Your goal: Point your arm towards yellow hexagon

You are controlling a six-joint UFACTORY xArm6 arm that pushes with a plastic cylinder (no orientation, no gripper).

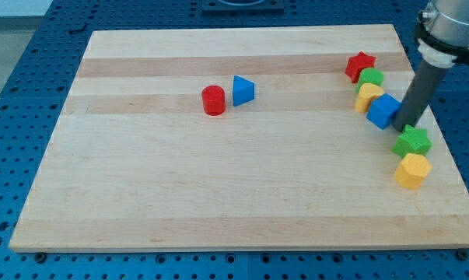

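Note:
The yellow hexagon (412, 170) lies near the board's right edge, toward the view's bottom right. A green star (412, 142) sits just above it. My tip (406, 127) rests at the top edge of the green star, right next to a blue cube (384, 110); the rod rises to the view's upper right. The tip is a short way above the yellow hexagon, with the green star between them.
A red star (360, 66), a green block (370, 78) and a yellow block (368, 96) form a column above the blue cube. A red cylinder (214, 100) and a blue triangle (243, 90) sit at upper centre. The wooden board (218, 194) lies on a blue perforated table.

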